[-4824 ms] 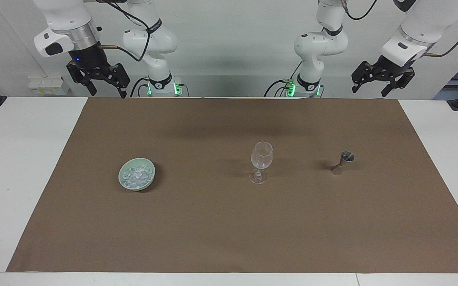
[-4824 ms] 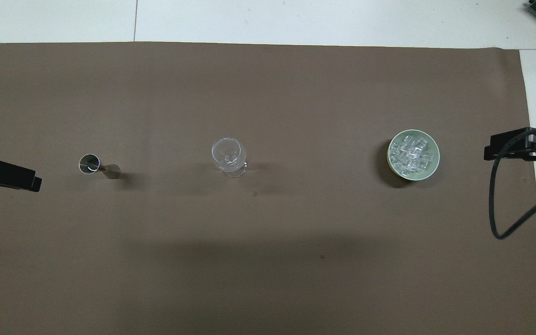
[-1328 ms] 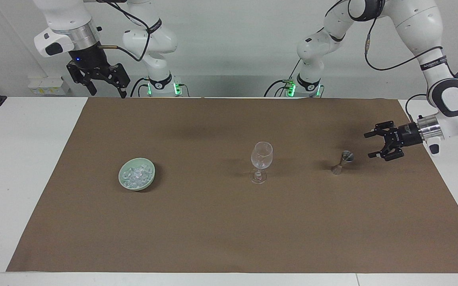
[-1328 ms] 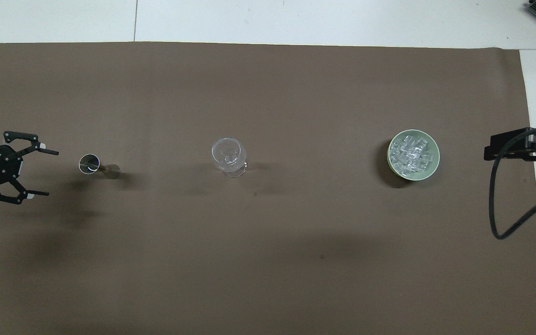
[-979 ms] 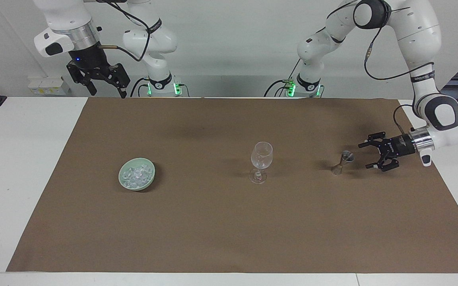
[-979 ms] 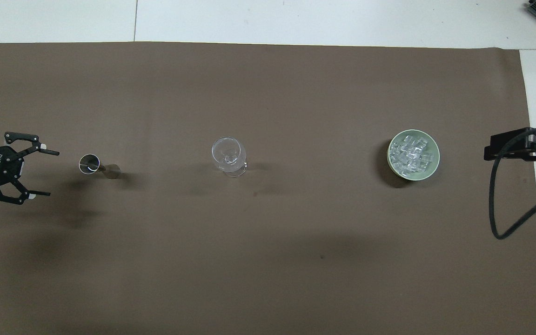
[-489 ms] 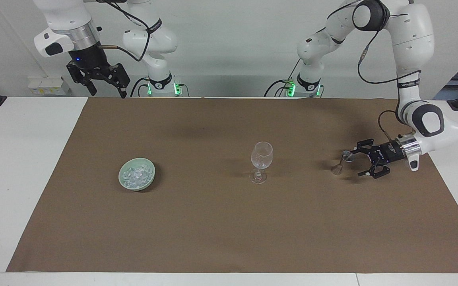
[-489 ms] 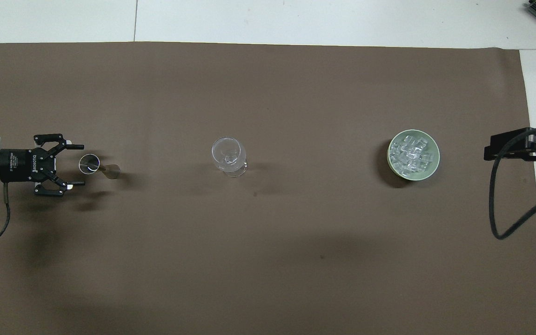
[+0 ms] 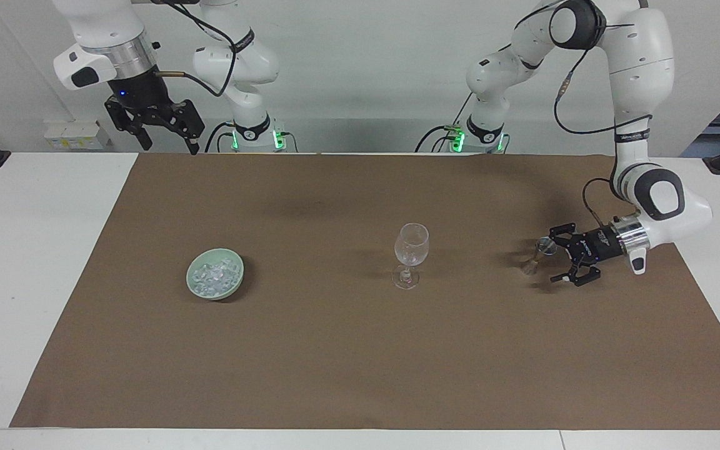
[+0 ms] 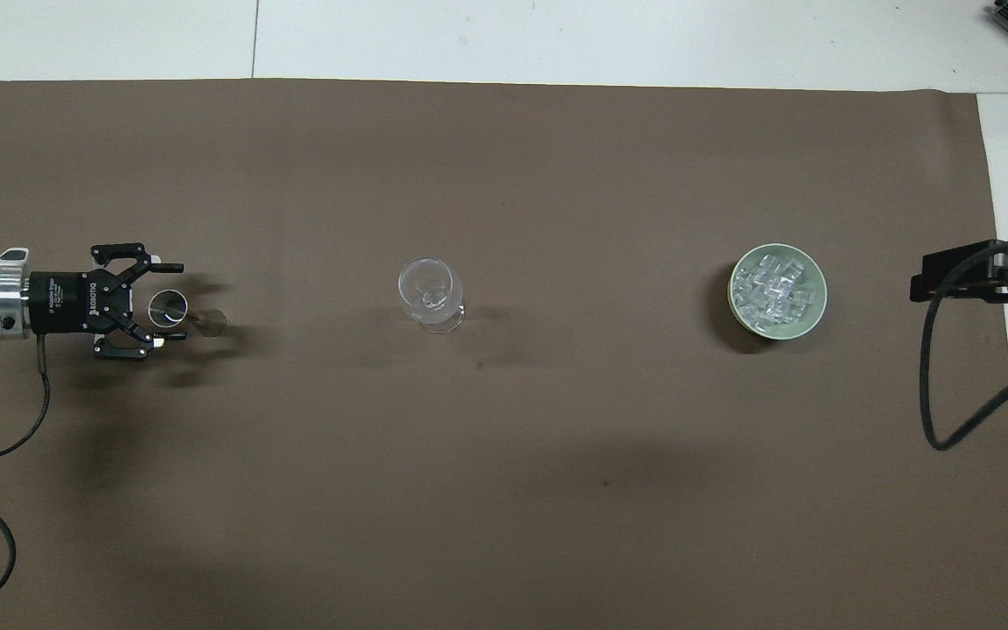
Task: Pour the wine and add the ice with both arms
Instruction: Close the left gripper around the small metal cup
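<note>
Facing view: the left gripper (image 9: 555, 260) is held low and level, its fingers spread on either side of the metal jigger (image 9: 538, 254), not yet closed on it. The jigger stands on the brown mat (image 9: 360, 350) toward the left arm's end. It is judged light, rigid and slippery; a grip at its narrow waist is advised. The wine glass (image 9: 410, 255) stands at mid-table and is judged fragile. The ice (image 9: 213, 274) lies in the green bowl (image 9: 195, 289) toward the right arm's end. The right gripper (image 9: 161, 128), fingers apart, waits raised above the table's edge.
</note>
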Action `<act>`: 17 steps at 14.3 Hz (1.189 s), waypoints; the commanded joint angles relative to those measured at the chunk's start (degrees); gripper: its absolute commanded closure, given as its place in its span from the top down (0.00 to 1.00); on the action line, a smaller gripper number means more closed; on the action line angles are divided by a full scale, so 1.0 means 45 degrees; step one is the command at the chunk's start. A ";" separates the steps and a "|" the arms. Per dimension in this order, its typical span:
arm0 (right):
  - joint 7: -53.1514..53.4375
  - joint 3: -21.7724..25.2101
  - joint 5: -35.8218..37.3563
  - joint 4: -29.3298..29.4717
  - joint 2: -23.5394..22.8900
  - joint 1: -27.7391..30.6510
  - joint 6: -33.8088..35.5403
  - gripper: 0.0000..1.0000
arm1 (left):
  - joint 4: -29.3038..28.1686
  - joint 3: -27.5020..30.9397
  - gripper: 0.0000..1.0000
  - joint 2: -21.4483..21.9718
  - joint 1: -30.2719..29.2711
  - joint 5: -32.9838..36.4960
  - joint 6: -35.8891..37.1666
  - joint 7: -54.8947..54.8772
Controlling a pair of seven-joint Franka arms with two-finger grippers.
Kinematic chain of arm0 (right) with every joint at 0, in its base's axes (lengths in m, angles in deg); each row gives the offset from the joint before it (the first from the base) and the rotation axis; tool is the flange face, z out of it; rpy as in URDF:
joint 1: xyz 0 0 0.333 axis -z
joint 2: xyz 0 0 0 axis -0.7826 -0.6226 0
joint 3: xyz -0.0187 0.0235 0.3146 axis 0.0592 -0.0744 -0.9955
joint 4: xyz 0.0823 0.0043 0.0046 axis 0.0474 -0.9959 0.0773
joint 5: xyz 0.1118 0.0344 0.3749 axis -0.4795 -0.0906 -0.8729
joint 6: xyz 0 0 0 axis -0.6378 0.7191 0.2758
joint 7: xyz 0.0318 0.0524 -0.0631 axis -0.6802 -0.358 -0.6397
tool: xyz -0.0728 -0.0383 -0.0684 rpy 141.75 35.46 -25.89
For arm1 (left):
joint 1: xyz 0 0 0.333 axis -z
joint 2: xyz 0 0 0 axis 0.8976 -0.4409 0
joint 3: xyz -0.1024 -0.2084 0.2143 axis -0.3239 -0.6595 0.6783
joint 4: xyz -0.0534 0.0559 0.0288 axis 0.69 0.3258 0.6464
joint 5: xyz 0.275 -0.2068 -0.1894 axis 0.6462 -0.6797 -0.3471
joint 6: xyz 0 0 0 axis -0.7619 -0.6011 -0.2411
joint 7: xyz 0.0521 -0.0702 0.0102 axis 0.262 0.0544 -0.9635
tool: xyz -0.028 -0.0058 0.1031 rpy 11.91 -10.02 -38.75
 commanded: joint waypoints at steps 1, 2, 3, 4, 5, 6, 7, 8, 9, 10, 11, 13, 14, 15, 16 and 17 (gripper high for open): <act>-0.0176 -0.0036 -0.0324 -0.0047 0.0110 0.0165 0.0170 1.00 | -0.0366 0.0126 1.00 0.0179 0.0204 -0.0286 -0.0336 0.0082; -0.0176 -0.0036 -0.0324 -0.0047 0.0090 0.0165 0.0170 1.00 | -0.0367 0.0126 1.00 0.0179 0.0223 -0.0286 -0.0375 0.0082; -0.0176 -0.0036 -0.0324 -0.0047 0.0110 0.0165 0.0170 1.00 | -0.0386 0.0126 1.00 0.0199 0.0224 -0.0286 -0.0375 0.0082; -0.0176 -0.0036 -0.0324 -0.0047 0.0110 0.0165 0.0170 1.00 | -0.0463 0.0126 1.00 0.0199 0.0224 -0.0286 -0.0375 0.0082; -0.0176 -0.0036 -0.0305 -0.0047 0.0110 0.0165 0.0170 1.00 | -0.0464 0.0126 1.00 0.0199 0.0224 -0.0286 -0.0375 0.0102; -0.0176 -0.0036 -0.0324 -0.0047 0.0090 0.0165 0.0170 1.00 | -0.0464 0.0145 0.97 0.0199 0.0224 -0.0286 -0.0375 0.0102; -0.0176 -0.0036 -0.0324 -0.0047 0.0090 0.0165 0.0170 1.00 | -0.0484 0.0146 0.91 0.0218 0.0243 -0.0286 -0.0375 0.0121; -0.0176 -0.0036 -0.0324 -0.0047 0.0110 0.0165 0.0170 1.00 | -0.0503 0.0146 0.84 0.0219 0.0224 -0.0286 -0.0375 0.0121; -0.0176 -0.0036 -0.0324 -0.0047 0.0110 0.0165 0.0170 1.00 | -0.0561 0.0146 0.79 0.0238 0.0224 -0.0286 -0.0337 0.0121; -0.0176 -0.0036 -0.0305 -0.0047 0.0090 0.0165 0.0170 1.00 | -0.0581 0.0146 0.75 0.0238 0.0224 -0.0267 -0.0298 0.0121; -0.0176 -0.0036 -0.0324 -0.0047 0.0090 0.0165 0.0170 1.00 | -0.0581 0.0165 0.72 0.0238 0.0224 -0.0267 -0.0297 0.0121; -0.0176 -0.0036 -0.0324 -0.0047 0.0090 0.0165 0.0170 1.00 | -0.0601 0.0165 0.64 0.0257 0.0224 -0.0267 -0.0239 0.0141; -0.0176 -0.0036 -0.0324 -0.0047 0.0110 0.0165 0.0170 1.00 | -0.0659 0.0165 0.64 0.0296 0.0204 -0.0267 -0.0200 0.0141; -0.0176 -0.0036 -0.0324 -0.0047 0.0110 0.0165 0.0170 1.00 | -0.0660 0.0184 0.63 0.0335 0.0185 -0.0267 -0.0142 0.0141; -0.0176 -0.0036 -0.0324 -0.0047 0.0110 0.0165 0.0170 1.00 | -0.0660 0.0185 0.60 0.0336 0.0165 -0.0267 -0.0122 0.0141; -0.0176 -0.0036 -0.0324 -0.0047 0.0110 0.0165 0.0170 1.00 | -0.0660 0.0185 0.56 0.0355 0.0165 -0.0248 -0.0122 0.0160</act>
